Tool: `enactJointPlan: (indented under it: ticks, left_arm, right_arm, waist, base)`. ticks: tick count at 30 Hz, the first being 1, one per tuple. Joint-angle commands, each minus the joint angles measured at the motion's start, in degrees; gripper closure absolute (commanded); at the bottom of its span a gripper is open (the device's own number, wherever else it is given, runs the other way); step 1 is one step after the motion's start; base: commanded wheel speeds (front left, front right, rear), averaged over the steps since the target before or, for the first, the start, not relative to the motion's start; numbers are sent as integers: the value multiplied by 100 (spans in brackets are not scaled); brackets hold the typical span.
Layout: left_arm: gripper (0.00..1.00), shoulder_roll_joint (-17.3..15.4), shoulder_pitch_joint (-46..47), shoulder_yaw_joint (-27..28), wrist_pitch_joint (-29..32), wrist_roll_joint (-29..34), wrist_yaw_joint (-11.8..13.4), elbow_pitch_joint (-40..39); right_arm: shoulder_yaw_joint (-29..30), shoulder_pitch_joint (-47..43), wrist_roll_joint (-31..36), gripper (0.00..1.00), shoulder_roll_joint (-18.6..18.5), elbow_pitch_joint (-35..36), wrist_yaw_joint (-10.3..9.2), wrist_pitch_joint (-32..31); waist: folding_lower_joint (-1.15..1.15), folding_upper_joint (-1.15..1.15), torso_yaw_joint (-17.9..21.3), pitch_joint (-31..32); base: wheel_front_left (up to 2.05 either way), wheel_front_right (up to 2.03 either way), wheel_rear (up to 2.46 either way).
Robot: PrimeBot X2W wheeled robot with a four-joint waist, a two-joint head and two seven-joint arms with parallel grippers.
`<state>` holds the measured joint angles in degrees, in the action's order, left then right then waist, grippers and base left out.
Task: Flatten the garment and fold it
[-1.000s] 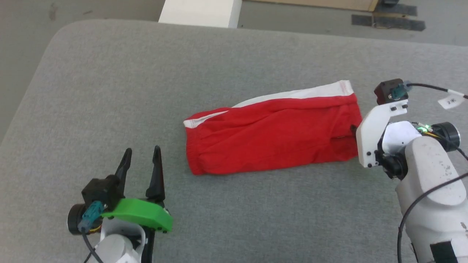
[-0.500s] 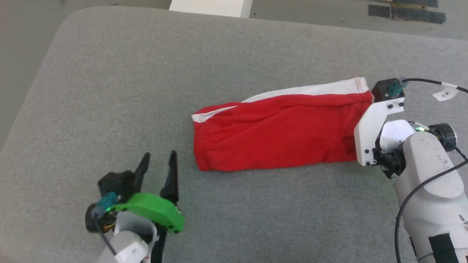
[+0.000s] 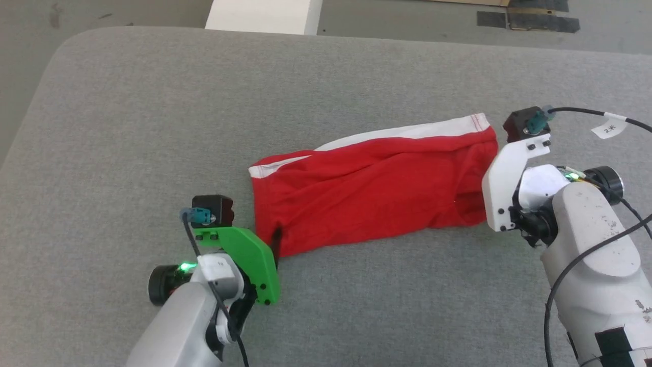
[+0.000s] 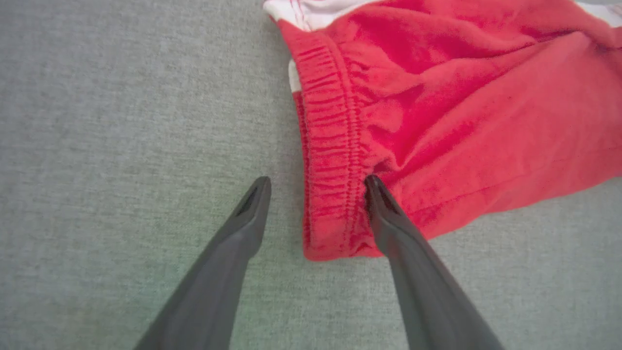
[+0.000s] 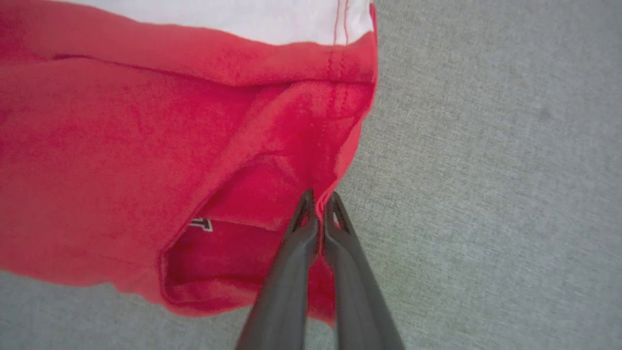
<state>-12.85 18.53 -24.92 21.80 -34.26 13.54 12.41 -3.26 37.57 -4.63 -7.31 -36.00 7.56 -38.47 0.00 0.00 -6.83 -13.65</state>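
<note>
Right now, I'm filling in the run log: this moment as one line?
shorts: lying creased on grey surface | right gripper: shut on leg hem | left gripper: open, straddling waistband corner

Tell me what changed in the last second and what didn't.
The left pincer swung forward and right to the corner of the shorts, open, one finger on either side of the waistband. The right pincer shut on the leg hem. The shorts stay lying across the grey surface.

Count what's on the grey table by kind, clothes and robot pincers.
Red shorts: 1
Pincers: 2 (left pincer open, right pincer shut on the shorts' hem)
Total: 3
</note>
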Motion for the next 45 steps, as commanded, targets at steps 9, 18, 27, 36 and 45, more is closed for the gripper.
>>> enactJointPlan:
  ticks: [9,18,27,36,45]
  left_arm:
    - [100,24,88,-48,396,-365,-246,495]
    - [100,18,58,280,47,-751,-539,473]
    - [100,-455,-340,516,617,-1161,-577,-277]
    - [100,-679,-1164,436,1262,-1407,-264,-613]
    - [0,-743,-1509,495,1399,-1571,-134,-816]
  right_arm:
    - [-209,-95,-220,100,-67,186,-8,55]
    - [-203,-347,-582,100,-133,371,-8,214]
    - [74,-1343,-1223,100,-305,1479,-8,82]
    - [722,-3167,-1307,100,33,3092,-8,-407]
    - [1025,-3992,-1302,0,408,3699,-8,-506]
  waist:
    - [0,0,159,-169]
    - [0,0,194,20]
    - [0,0,250,428]
    - [0,0,349,599]
    - [0,0,402,685]
  base:
    - [0,0,0]
    - [0,0,0]
    - [0,0,0]
    - [0,0,0]
    - [0,0,0]
